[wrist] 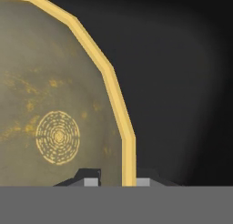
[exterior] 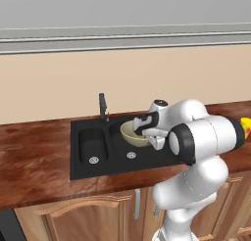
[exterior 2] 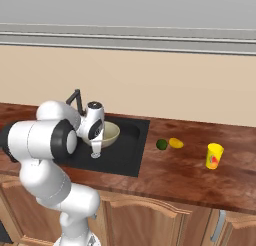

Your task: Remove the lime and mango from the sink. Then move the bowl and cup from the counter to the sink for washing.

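Tabletop: glossy reddish-brown wood grain, running along a beige wall above light wooden cabinet doors.
Sink: black, set into the tabletop; a small basin on the left and a large basin on the right in the left base view, each with a round silver drain; a dark faucet stands at its back edge.
Arm: white with dark joints, bent over the large basin.
Bowl: olive-tan with a pale speckled inside, in the large basin of the sink, tilted slightly; whether it rests on the basin floor cannot be told.
Tool: its two fingertips straddle the bowl's yellow rim, one inside and one outside, clamped on the rim.
Cup: yellow with a red-orange mark, upright on the tabletop, well to the right of the sink in the right base view.
Mango: yellow-orange, on the tabletop between sink and cup.
Lime: dark green, just beside the mango on its sink side.
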Robot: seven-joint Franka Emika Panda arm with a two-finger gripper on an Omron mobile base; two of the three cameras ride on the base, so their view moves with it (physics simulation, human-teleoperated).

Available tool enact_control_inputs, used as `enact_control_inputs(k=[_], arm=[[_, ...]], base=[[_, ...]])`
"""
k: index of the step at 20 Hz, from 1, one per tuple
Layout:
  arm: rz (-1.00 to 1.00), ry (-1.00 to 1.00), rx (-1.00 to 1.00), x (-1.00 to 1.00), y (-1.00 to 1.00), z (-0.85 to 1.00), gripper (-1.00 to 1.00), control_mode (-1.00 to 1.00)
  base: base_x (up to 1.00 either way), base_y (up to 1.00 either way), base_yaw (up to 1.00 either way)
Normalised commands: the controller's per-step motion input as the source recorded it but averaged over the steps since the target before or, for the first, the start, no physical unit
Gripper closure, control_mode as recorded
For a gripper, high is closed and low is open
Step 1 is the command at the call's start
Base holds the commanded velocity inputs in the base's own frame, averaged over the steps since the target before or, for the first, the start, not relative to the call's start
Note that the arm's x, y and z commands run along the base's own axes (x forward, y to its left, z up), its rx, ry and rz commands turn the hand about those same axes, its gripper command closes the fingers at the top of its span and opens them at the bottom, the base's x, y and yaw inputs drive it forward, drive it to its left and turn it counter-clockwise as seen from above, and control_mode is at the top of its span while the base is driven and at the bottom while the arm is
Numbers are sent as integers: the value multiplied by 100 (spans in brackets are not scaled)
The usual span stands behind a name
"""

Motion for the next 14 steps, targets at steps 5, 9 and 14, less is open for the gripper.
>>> enact_control_inputs(k=[5, 9, 14], arm=[[5, 0, 0, 11, 1, -11, 100, -100], [5, 0, 0, 12, 2, -10, 100, -100], [7, 0, 0, 7, 4, -11, 100, -100]], base=[[0, 0, 0], [0, 0, 0], [0, 0, 0]])
